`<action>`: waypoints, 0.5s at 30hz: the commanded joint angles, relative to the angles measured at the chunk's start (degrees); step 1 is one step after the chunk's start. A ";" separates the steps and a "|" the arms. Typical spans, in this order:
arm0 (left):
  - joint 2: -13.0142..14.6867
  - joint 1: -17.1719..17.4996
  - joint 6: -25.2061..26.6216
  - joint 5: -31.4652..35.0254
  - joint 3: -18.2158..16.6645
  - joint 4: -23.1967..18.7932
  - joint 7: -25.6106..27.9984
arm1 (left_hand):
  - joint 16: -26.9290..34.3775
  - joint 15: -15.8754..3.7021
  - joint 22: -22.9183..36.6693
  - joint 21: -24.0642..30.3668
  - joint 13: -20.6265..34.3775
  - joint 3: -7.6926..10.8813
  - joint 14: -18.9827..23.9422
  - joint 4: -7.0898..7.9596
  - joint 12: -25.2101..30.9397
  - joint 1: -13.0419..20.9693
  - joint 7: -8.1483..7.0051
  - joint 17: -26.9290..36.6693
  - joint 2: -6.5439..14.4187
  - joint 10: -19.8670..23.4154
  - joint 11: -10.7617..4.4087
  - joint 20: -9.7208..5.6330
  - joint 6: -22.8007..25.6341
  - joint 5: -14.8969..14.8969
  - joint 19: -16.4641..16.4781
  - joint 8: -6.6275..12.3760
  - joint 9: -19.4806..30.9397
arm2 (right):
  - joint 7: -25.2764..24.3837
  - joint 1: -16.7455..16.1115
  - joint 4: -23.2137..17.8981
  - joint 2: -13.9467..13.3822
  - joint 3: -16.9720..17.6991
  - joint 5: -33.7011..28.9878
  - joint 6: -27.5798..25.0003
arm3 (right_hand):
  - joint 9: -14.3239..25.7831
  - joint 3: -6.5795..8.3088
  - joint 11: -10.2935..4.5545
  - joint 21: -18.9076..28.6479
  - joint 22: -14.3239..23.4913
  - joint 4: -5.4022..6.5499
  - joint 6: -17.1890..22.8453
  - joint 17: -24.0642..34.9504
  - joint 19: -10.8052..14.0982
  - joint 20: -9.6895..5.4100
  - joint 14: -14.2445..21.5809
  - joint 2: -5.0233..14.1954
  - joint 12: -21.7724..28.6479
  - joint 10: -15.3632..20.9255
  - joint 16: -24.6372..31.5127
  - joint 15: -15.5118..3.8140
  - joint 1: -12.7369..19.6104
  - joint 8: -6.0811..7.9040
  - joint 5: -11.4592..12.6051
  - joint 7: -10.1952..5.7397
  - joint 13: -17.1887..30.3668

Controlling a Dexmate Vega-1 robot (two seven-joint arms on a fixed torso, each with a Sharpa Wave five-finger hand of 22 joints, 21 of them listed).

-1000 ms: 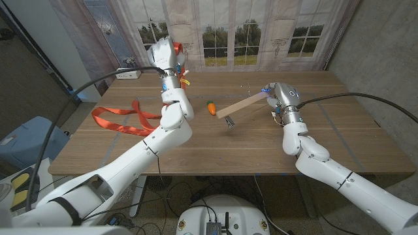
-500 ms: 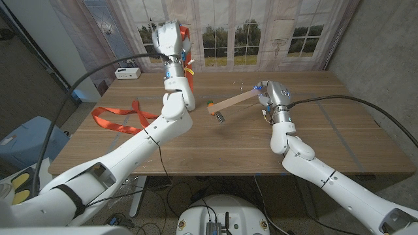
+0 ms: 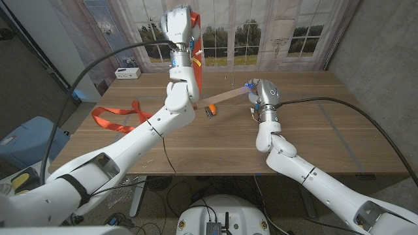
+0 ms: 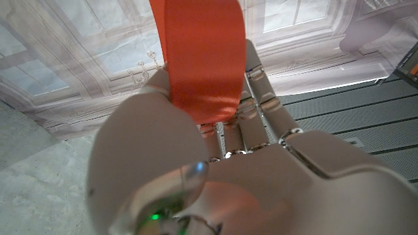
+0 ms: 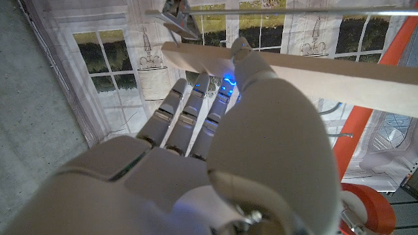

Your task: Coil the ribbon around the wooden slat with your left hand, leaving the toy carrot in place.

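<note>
Gripping the wooden slat (image 3: 225,98) near its right end with the right hand (image 3: 259,93), raised off the table (image 3: 339,124) and held roughly level, reaching leftward toward the left arm. Seen in the right wrist view as a pale bar (image 5: 313,73) crossing the fingertips (image 5: 240,51), with the right hand (image 5: 215,150) curled onto it. Lying just under the slat's free end on the table: the toy carrot (image 3: 211,109), orange, beside a small dark piece hanging from the slat, too blurred to name. Trailing in loose loops over the table's left side: the ribbon (image 3: 114,119), orange-red. Rising from about the slat's left end up to the left hand (image 3: 178,25): a taut stretch of the same ribbon; whether it already wraps the slat cannot be told. Pinching the ribbon (image 4: 202,59) between thumb and fingers (image 4: 264,98) in the left wrist view, left hand (image 4: 215,163) lifted high above the table. Standing at the far left edge: a small white box (image 3: 127,73).
</note>
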 commanded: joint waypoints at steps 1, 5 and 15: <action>-1.59 -1.46 -3.63 2.21 0.75 0.60 -1.07 | 0.12 -12.77 -0.02 0.45 2.59 0.19 10.49 0.18 0.34 3.13 -2.20 0.01 3.32 14.85 -14.86 -2.71 8.85 0.29 -0.54 0.20 0.24 | -2.43 3.07 3.76 4.76 -3.11 -0.76 -2.78 | 5.91 1.47 1.98 0.08 0.33 0.98 4.09 0.43 0.27 0.65 1.10 1.81 8.35 7.67 0.36 -6.69 -1.92 0.20 0.14 3.99 7.46; -1.80 -1.15 -4.40 2.91 0.81 0.11 -1.29 | 0.06 -12.74 -0.11 0.74 2.75 0.20 10.51 0.23 0.28 3.11 -2.29 -0.01 3.41 14.91 -14.82 -2.77 8.89 0.29 -0.58 0.13 0.24 | -3.10 4.13 5.30 6.30 -3.94 -0.93 -4.48 | 5.80 1.51 2.12 0.16 0.34 0.83 4.19 0.60 0.45 0.86 1.57 1.71 8.40 7.79 0.54 -6.40 -1.88 0.17 0.12 4.22 7.38; -1.79 0.28 -5.90 4.73 0.50 -2.80 -2.44 | 0.06 -12.93 -0.31 1.40 3.09 0.13 10.69 0.02 0.22 3.25 -2.34 0.06 3.20 15.26 -14.90 -2.93 9.25 0.24 -0.64 0.07 0.27 | -5.86 7.17 10.19 9.59 -4.84 -0.09 -7.48 | 5.72 1.72 2.45 0.22 0.37 0.66 4.29 0.67 0.53 1.11 2.11 1.53 8.53 8.11 0.48 -6.14 -1.96 0.13 0.12 4.47 7.17</action>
